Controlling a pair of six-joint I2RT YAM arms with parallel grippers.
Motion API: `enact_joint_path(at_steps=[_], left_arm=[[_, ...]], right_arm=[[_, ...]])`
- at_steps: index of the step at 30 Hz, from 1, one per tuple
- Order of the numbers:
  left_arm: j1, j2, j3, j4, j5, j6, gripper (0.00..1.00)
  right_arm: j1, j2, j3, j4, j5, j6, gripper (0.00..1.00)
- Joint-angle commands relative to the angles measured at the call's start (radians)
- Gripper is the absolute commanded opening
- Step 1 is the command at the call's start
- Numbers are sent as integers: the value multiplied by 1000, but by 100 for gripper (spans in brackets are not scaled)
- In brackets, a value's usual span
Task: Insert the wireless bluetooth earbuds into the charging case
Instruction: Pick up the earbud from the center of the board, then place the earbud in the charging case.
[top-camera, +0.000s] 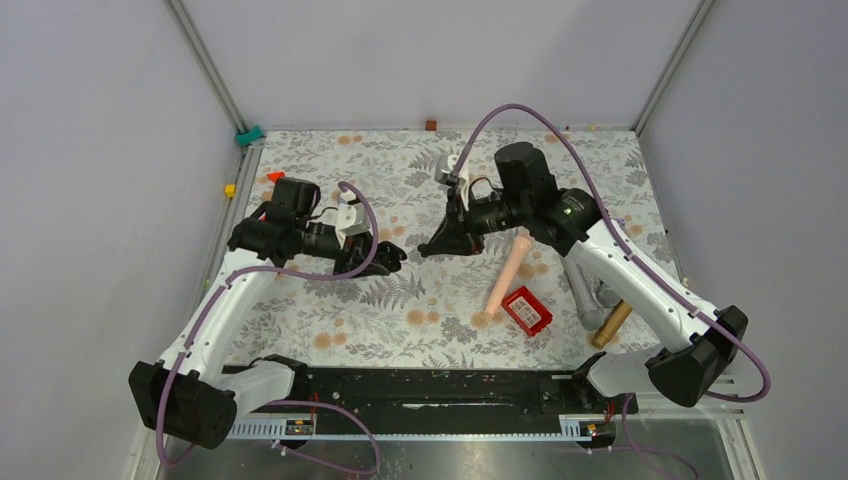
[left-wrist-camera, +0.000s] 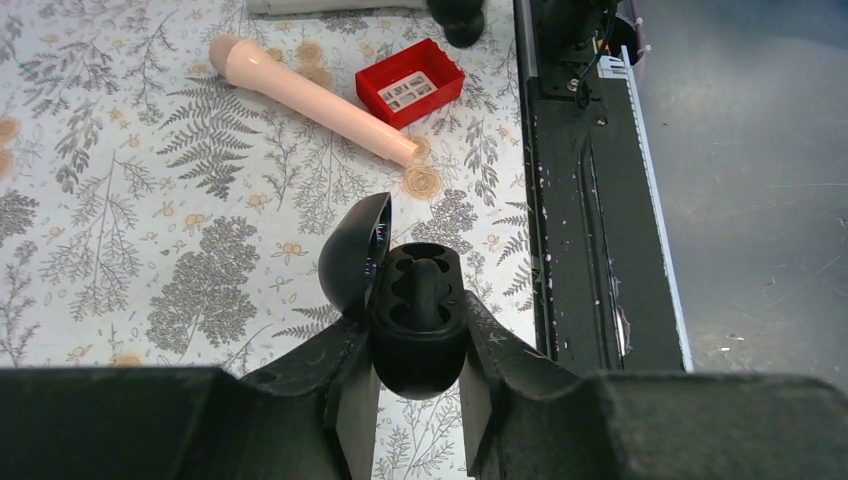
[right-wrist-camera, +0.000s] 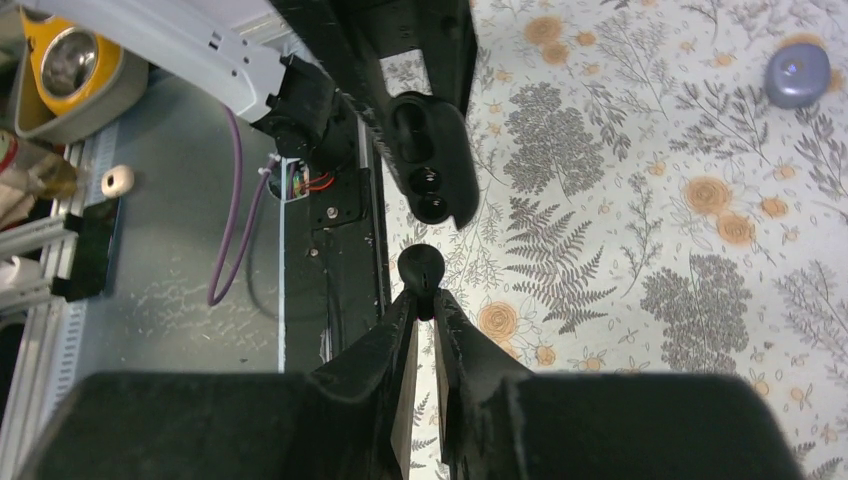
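Partly hidden earbud in right pincer

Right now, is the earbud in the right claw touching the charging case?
Apart. Right wrist view shows a clear gap between the earbud and the charging case.

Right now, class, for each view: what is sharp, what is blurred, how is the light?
Top view: even light, soft shadows, all sharp. Left wrist view: case sharp, left claw base blurred and dark. Right wrist view: earbud sharp, right claw base blurred.
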Motion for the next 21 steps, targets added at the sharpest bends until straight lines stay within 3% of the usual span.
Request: enact_joint_path(at_steps=[1,21], left_arm=[[0,-12,-15,12,52,17,1],[-3,52,-32,11,112,20,5]], right_arm=[[59,14,30,-57,-10,-107,17],[155,94,57,-89,83,-155,16]])
